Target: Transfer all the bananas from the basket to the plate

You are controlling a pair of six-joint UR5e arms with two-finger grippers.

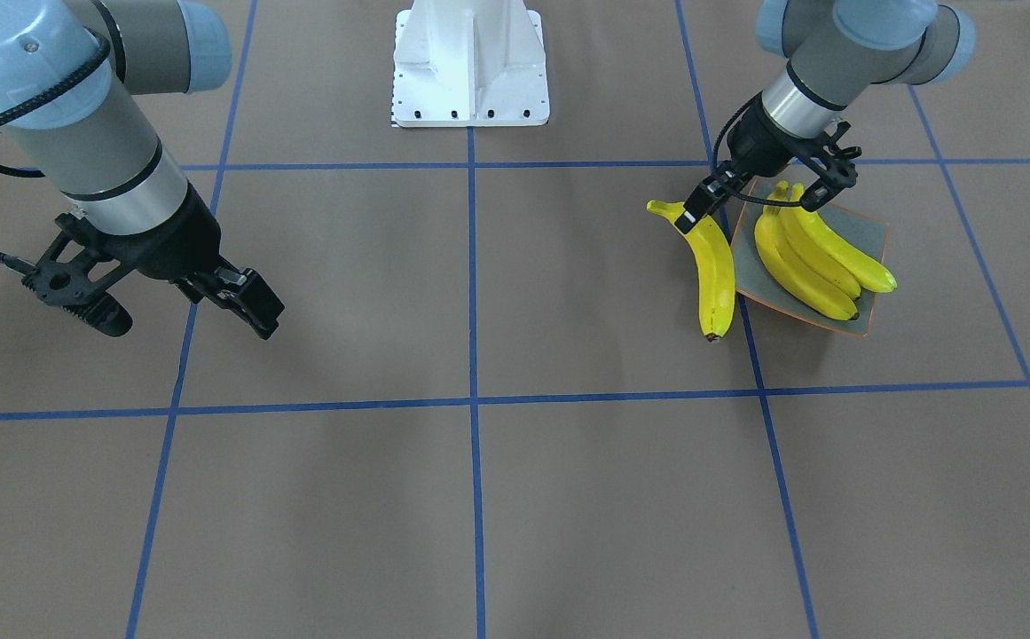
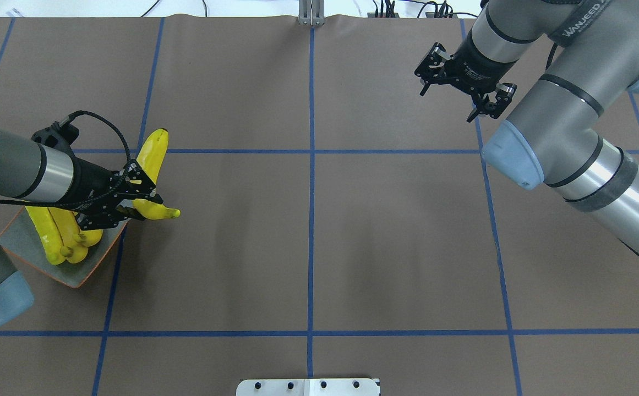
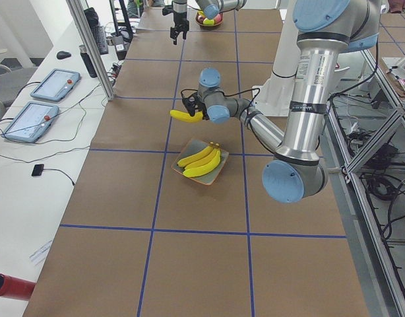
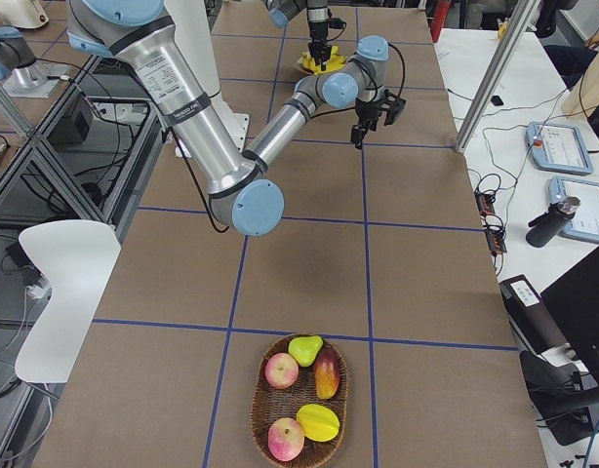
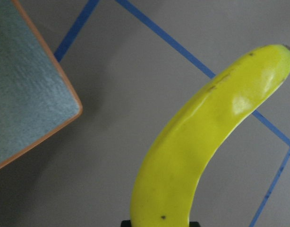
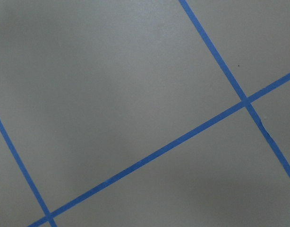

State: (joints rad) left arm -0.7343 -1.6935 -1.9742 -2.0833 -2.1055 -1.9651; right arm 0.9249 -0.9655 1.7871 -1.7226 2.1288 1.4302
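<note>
Overhead exterior view, held banana (image 2: 151,158): smooth, bright yellow and curved. It is beside the plate, on the side toward the middle of the table, and appears lifted off the surface.
Held banana's direction: its long axis runs away from the robot. The stem end is next to the fingers and the dark tip points toward the far edge.
Left gripper (image 2: 132,199): black fingers clamped on the held banana close to its stem end. The wrist view shows the banana's glossy skin with a few small brown flecks.
Three bananas (image 1: 812,257): they lie side by side on the plate, touching, with stems together toward the robot.
Plate (image 1: 871,235): shallow and squarish with rounded corners, a speckled grey-blue surface and a thin orange rim. It sits in the table's left half.
Right gripper (image 1: 184,312): fingers spread apart with nothing between them, above bare table well away from the plate.
Table (image 1: 568,497): matte brown covering, marked into large squares by blue tape lines (image 1: 472,355).
Basket (image 4: 256,409): oval and woven, at the right end of the table, holding other fruit (image 4: 282,370).
</note>
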